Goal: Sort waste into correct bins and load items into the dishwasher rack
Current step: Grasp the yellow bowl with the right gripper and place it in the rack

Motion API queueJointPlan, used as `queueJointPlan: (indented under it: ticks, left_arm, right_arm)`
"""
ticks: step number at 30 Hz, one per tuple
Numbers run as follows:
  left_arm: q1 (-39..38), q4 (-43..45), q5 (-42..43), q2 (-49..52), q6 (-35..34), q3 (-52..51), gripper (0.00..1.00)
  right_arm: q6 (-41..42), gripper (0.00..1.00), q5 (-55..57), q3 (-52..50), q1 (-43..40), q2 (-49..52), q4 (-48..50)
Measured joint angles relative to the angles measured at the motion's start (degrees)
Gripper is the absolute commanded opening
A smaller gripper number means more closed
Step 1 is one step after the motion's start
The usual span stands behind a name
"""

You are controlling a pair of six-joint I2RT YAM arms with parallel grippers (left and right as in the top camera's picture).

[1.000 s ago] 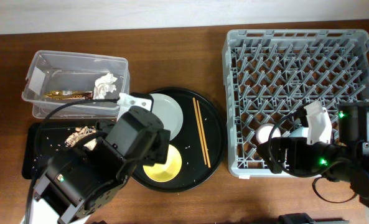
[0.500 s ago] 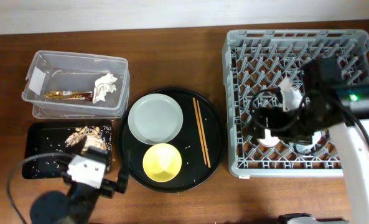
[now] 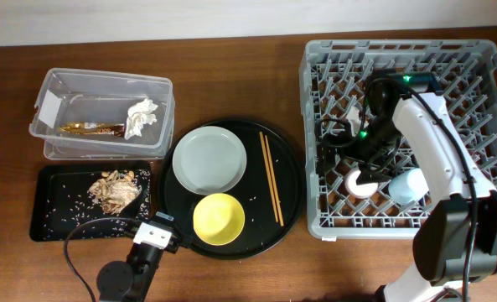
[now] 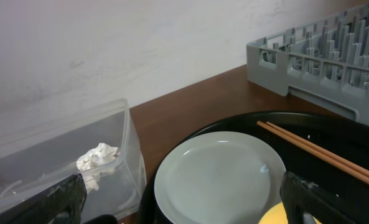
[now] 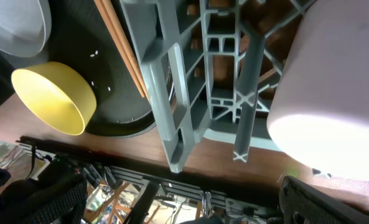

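The gold wrapper and white tissue lie in the clear tub. Food scraps lie in the shallow black tray. The grey plate, yellow bowl and chopsticks sit on the round black tray. The pink cup and light blue cup stand in the rack. My right gripper is open and empty just above the pink cup. My left gripper is open and empty at the front edge, facing the plate.
The round black tray lies between the bins and the rack. The rack's front wall is close to my right gripper. The wall rises behind the table.
My left arm has pulled back from over the black trays to the table's front edge. My right arm has come down lower over the rack.
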Motion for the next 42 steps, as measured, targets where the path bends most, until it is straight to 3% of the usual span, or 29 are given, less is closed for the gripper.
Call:
queueJointPlan:
  ticks: [6,7,9,12,14,15,18,21,24,26,28,29,35,38,40,42]
  left_arm:
    - [0.00,0.00,0.00,0.00,0.00,0.00,0.99]
    - [0.00,0.00,0.00,0.00,0.00,0.00,0.99]
    - [0.00,0.00,0.00,0.00,0.00,0.00,0.99]
    - [0.00,0.00,0.00,-0.02,0.00,0.00,0.99]
    - [0.00,0.00,0.02,0.00,0.00,0.00,0.99]
    - [0.00,0.00,0.07,0.00,0.00,0.00,0.99]
    - [0.00,0.00,0.20,-0.02,0.00,0.00,0.99]
    - [0.00,0.02,0.20,0.00,0.00,0.00,0.99]
    - [0.00,-0.02,0.20,0.00,0.00,0.00,0.99]
    - [0.00,-0.02,0.20,-0.02,0.00,0.00,0.99]
    - [0.00,-0.02,0.20,-0.07,0.00,0.00,0.99]
    - [0.00,-0.02,0.22,-0.07,0.00,0.00,0.99]
    - [0.00,-0.02,0.20,-0.09,0.00,0.00,0.99]
    - [0.00,-0.02,0.22,-0.07,0.00,0.00,0.99]
    - [0.00,-0.02,0.20,-0.09,0.00,0.00,0.99]
    - [0.00,-0.02,0.20,-0.09,0.00,0.00,0.99]
  right_arm:
    - [0.26,0.99,-0.02,0.00,0.00,0.00,2.69]
    - [1.07,0.80,-0.02,0.00,0.00,0.00,4.39]
    - [2.51,0.75,-0.94,0.00,0.00,0.04,7.54]
    - [0.76,0.77,-2.69,-0.13,3.87,-1.40,10.47]
    - [0.72,0.79,0.26,-0.26,15.10,-6.62,15.39]
    - [4.50,0.79,5.60,-0.24,25.09,-10.14,16.83]
    - [13.86,0.81,14.78,-0.57,39.95,-9.57,19.23]
    - [19.65,0.74,16.55,-8.31,46.14,-5.40,28.94]
    - [22.12,0.51,15.72,-16.76,46.34,-2.12,35.95]
    - [24.48,0.41,15.93,-20.98,46.34,-2.12,42.21]
    - [25.73,0.23,16.00,-24.50,46.27,-2.23,47.01]
    - [26.47,0.07,15.98,-25.22,46.23,-2.23,47.56]
    - [29.79,0.04,19.23,-25.38,45.66,-3.37,43.80]
    - [30.40,0.04,26.38,-23.89,42.58,-13.77,33.75]
    - [30.73,0.04,34.99,-19.96,39.28,-22.60,28.02]
    - [30.88,0.04,53.68,-17.25,34.03,-32.20,25.07]
